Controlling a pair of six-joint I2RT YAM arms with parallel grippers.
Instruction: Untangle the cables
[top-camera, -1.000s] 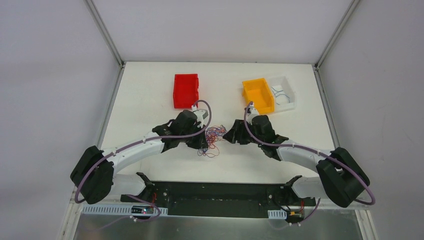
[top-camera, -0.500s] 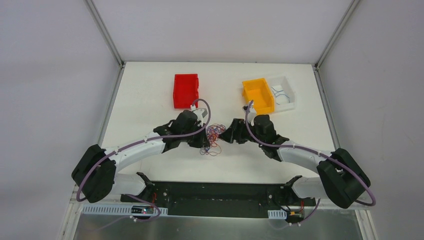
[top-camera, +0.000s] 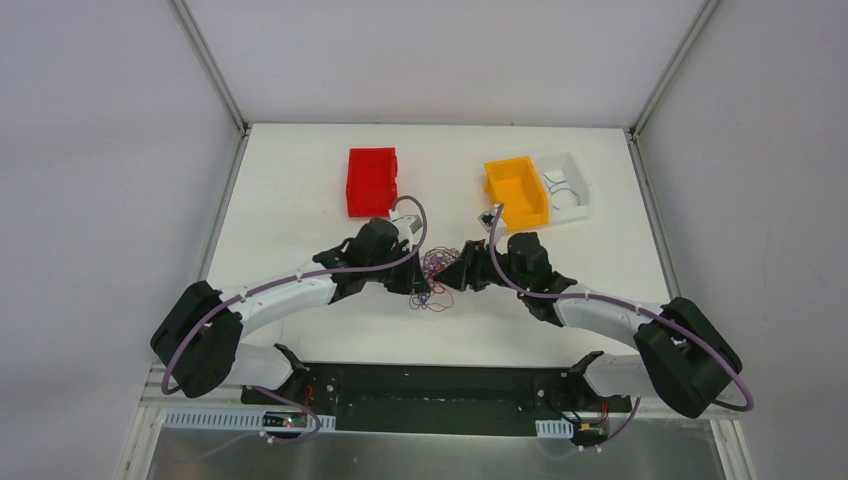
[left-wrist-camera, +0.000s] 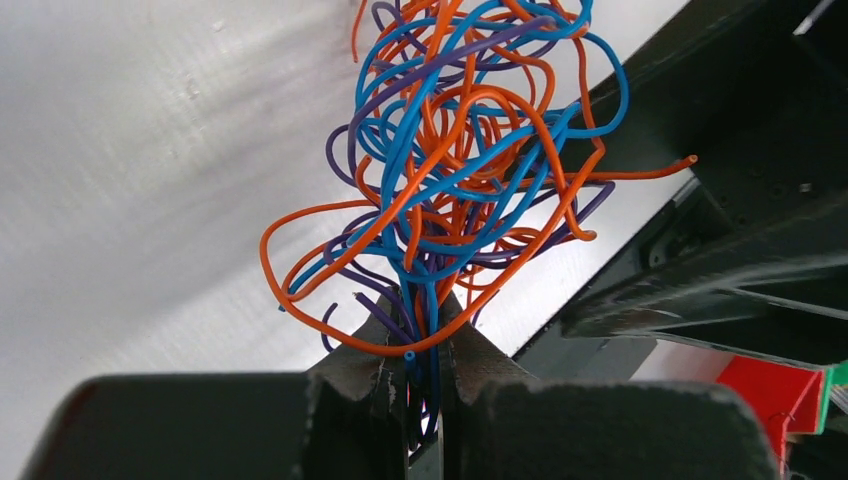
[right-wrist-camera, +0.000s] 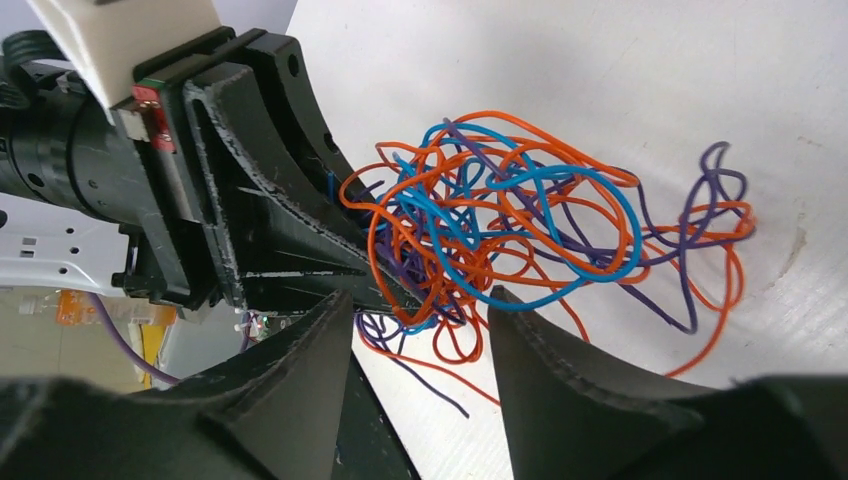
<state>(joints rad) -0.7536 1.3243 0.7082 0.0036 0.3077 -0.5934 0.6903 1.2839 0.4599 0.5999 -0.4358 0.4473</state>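
The left gripper (left-wrist-camera: 424, 345) is clamping several strands of the cables (left-wrist-camera: 470, 160), the knot bunching just beyond its tips, while the right gripper (right-wrist-camera: 420, 315), jaws apart, is straddling many loops at once, risking a pull that tightens the tangle instead of freeing one.

Glossy plastic-sheathed cables (left-wrist-camera: 452, 170) over a smooth, matt table (left-wrist-camera: 150, 150).

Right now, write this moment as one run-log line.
left gripper: shut on cables | right gripper: open, loose strands between its jaws | cables: one tangled orange, blue and purple knot between both grippers
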